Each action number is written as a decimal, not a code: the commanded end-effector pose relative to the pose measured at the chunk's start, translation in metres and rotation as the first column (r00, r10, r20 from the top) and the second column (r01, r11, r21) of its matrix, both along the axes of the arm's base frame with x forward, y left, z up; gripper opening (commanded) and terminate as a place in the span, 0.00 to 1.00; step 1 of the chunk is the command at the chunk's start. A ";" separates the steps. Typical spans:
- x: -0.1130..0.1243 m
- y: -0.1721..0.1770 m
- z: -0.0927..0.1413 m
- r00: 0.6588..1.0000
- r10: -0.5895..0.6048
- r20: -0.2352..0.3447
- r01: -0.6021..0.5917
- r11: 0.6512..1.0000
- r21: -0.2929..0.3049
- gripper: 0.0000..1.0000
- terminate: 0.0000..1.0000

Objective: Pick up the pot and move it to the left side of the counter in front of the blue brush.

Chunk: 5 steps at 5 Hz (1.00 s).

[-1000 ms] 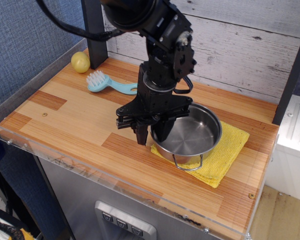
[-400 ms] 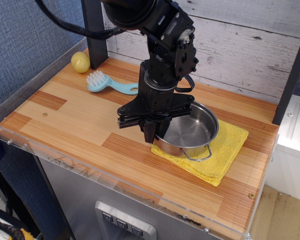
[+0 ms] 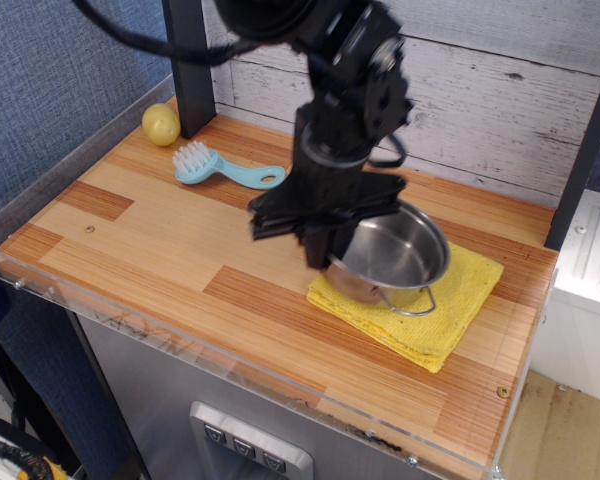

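Observation:
The shiny steel pot (image 3: pixel 400 255) hangs tilted above the yellow cloth (image 3: pixel 420 310), lifted off it, one wire handle (image 3: pixel 412 303) hanging at the front. My gripper (image 3: pixel 323 248) is shut on the pot's left rim. The blue brush (image 3: pixel 220 168) with white bristles lies at the back left of the wooden counter (image 3: pixel 150 240), well left of the pot.
A yellow lemon-like ball (image 3: pixel 161 124) sits in the back left corner beside a dark post (image 3: pixel 190 65). A clear acrylic rim (image 3: pixel 230 365) runs along the counter's front edge. A white plank wall stands behind.
The gripper closed on the pot's left rim and lifted it off the cloth, tilting it. The arm rose and shifted slightly right.

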<state>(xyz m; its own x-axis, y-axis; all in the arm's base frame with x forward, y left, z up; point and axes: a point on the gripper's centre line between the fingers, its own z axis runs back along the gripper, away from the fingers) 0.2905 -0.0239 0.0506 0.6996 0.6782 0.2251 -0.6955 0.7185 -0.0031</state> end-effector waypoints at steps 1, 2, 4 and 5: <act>0.007 -0.006 0.071 0.988 -0.009 0.156 0.015 0.999 -0.034 0.00 0.00; -0.007 0.011 0.086 0.983 0.034 0.178 -0.027 0.999 -0.043 0.00 0.00; -0.045 0.073 0.090 0.972 0.143 0.185 -0.141 0.990 -0.025 0.00 0.00; -0.060 0.103 0.081 0.970 0.171 0.175 -0.173 0.985 -0.006 0.00 0.00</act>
